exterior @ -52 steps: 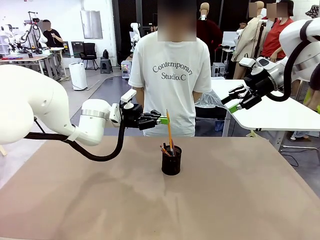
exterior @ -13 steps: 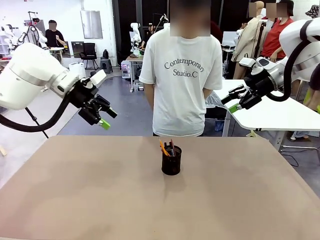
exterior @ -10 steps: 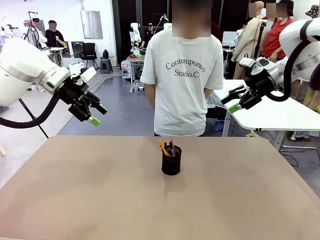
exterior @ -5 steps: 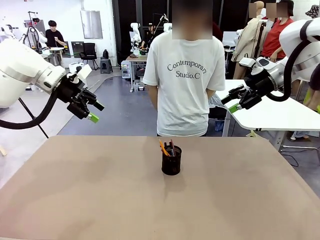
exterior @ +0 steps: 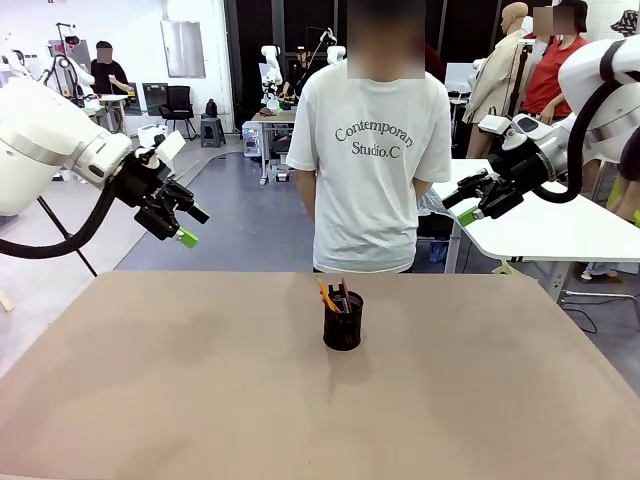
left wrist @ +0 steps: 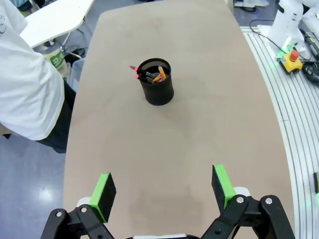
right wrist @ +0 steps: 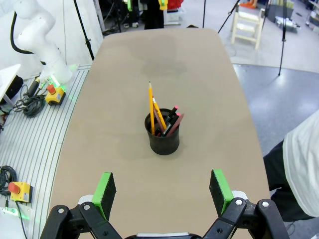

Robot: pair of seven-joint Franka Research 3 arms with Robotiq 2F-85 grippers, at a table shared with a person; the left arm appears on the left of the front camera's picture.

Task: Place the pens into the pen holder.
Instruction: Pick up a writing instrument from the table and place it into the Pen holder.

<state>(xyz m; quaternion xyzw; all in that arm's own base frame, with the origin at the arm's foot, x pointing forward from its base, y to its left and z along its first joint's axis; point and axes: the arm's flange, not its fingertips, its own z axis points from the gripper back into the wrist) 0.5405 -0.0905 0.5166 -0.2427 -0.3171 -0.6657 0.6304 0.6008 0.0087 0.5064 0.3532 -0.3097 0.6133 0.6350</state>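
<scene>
The black mesh pen holder (exterior: 343,321) stands near the middle of the brown table (exterior: 200,400). Several pens (exterior: 334,296) lean inside it: yellow-orange pencils (right wrist: 152,113), a black pen with a red end (right wrist: 172,111) and a reddish-brown pen (right wrist: 175,124). The holder (left wrist: 156,82) and its pens (left wrist: 149,75) sit far ahead in the left wrist view. My left gripper (exterior: 187,225) hangs open and empty, high above the table's far left. My right gripper (exterior: 463,203) is open and empty, raised off the far right. The holder (right wrist: 163,136) lies well beyond its fingertips.
A person in a white T-shirt (exterior: 372,150) stands at the far edge of the table, arms behind the back. A white table (exterior: 540,225) is behind on the right. Cables and an emergency-stop button (right wrist: 18,191) lie beside the table.
My left arm let go of a pencil over the holder, then pulled back up and to the left. Over the last half second it has barely moved. The right arm has stayed still.
</scene>
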